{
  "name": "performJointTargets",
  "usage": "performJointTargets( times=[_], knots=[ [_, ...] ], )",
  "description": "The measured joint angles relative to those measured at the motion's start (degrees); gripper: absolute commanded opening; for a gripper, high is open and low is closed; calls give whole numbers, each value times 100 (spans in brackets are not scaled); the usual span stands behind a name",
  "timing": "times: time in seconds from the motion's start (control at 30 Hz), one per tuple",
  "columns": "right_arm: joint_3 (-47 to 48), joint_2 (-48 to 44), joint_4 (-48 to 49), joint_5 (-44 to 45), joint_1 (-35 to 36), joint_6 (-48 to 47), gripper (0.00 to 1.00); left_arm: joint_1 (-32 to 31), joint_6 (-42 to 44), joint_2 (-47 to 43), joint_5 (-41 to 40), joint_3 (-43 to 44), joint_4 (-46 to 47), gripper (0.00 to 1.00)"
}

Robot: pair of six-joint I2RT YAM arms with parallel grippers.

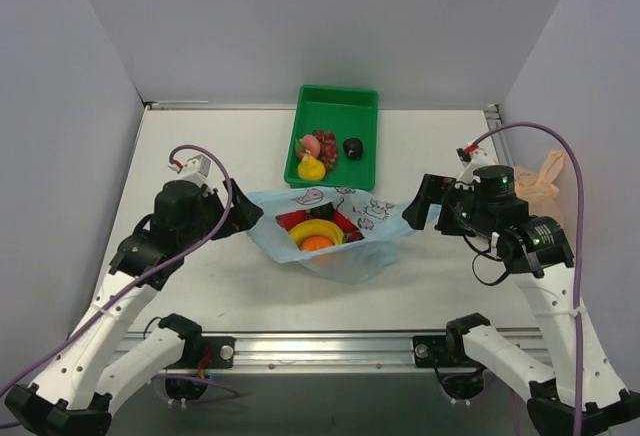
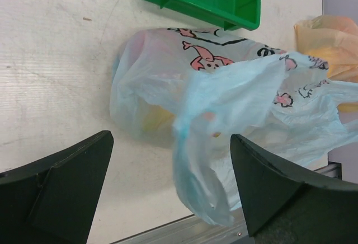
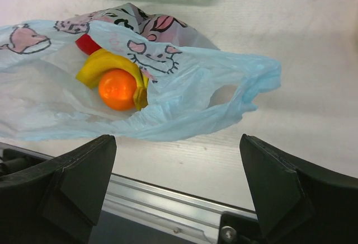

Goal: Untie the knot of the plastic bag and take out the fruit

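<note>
The light blue plastic bag [image 1: 345,259] lies open mid-table, its mouth spread. No knot shows; the handle loops are loose. Inside lie a yellow banana [image 1: 318,229], an orange [image 1: 317,243] and a red apple [image 1: 290,220]. My left gripper [image 1: 250,214] is open at the bag's left edge; in the left wrist view [image 2: 170,199] a loose handle loop [image 2: 207,188] hangs between the spread fingers, untouched. My right gripper [image 1: 415,211] is open just right of the bag; the right wrist view [image 3: 176,193] shows the orange [image 3: 117,89], the banana [image 3: 100,65] and the other handle loop [image 3: 246,90].
A green tray [image 1: 340,106] behind the bag holds a yellow pear [image 1: 311,168], purple grapes [image 1: 326,146] and a dark fruit [image 1: 353,146]. A pale orange bag [image 1: 545,181] sits at the right wall. A metal rail [image 1: 330,341] runs along the near edge.
</note>
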Motion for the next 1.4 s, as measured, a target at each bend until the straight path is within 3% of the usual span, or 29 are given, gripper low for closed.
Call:
performJointTargets(
  times=[0.43, 0.7, 0.83, 0.97, 1.2, 1.27, 1.4],
  knots=[
    [1735, 859, -1003, 1926, 1818, -463, 95, -748, 669, 374, -1711, 1480, -1189, 98],
    [1655, 1836, -813, 2203, 2695, -240, 92, -2806, 632, 1207, -2691, 2116, -1244, 97],
    [1080, 2083, -525, 2240, 2693, 42, 100, -3473, 509, 1843, -3141, 2120, -1257, 97],
    [385, 2177, -153, 2170, 2603, 275, 100, -3530, 341, 2258, -3471, 1729, -1104, 97],
    [-1117, 2190, 765, 1574, 2011, 649, 98, -3200, -92, 2374, -3595, 192, -575, 97],
    [-1499, 2177, 1045, 1320, 1770, 719, 91, -2966, -205, 2374, -3469, -131, -367, 97],
    [-1886, 2057, 1467, 852, 1499, 769, 63, -2645, -323, 2350, -3241, -459, -26, 97]
  ],
)
